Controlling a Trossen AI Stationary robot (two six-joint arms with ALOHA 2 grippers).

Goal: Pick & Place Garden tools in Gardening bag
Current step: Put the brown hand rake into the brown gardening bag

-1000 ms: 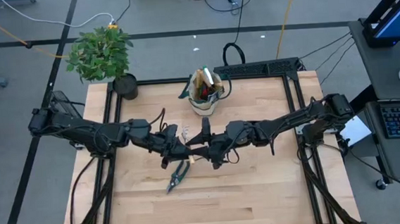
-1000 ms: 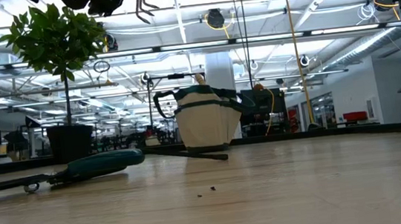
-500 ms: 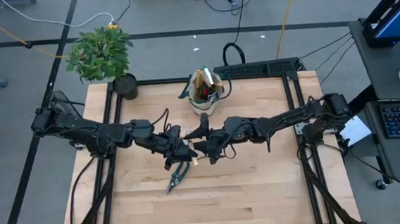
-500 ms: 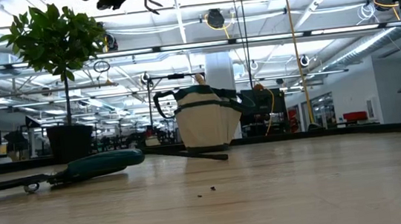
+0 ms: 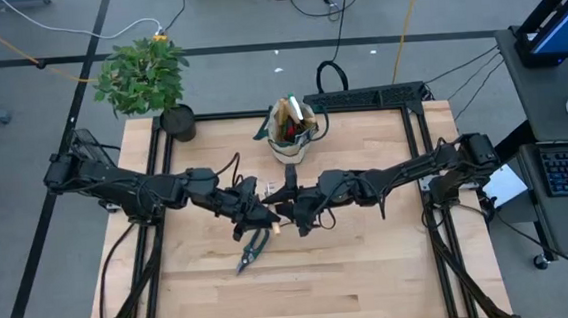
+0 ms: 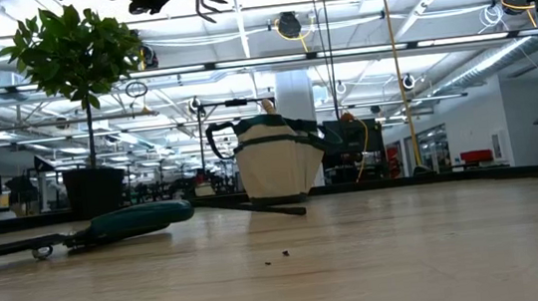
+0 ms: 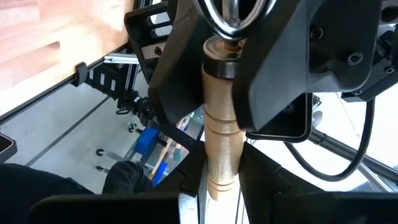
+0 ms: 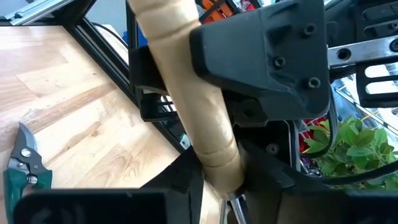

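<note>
Wood-handled rake (image 8: 186, 93) clamped in left end effector (image 5: 254, 209), right end effector (image 5: 290, 209) alongside

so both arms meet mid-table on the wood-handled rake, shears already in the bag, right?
Not the shears. The high view shows the pruning shears lying on the table, below the left gripper and right gripper meeting on the wood-handled rake. The bag stands behind.

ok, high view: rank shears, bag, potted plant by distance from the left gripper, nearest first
From the left gripper, mid-table:
1. Pruning shears, lying on the table just toward the front edge.
2. Gardening bag, at the back edge, centre.
3. Potted plant, back left corner.
</note>
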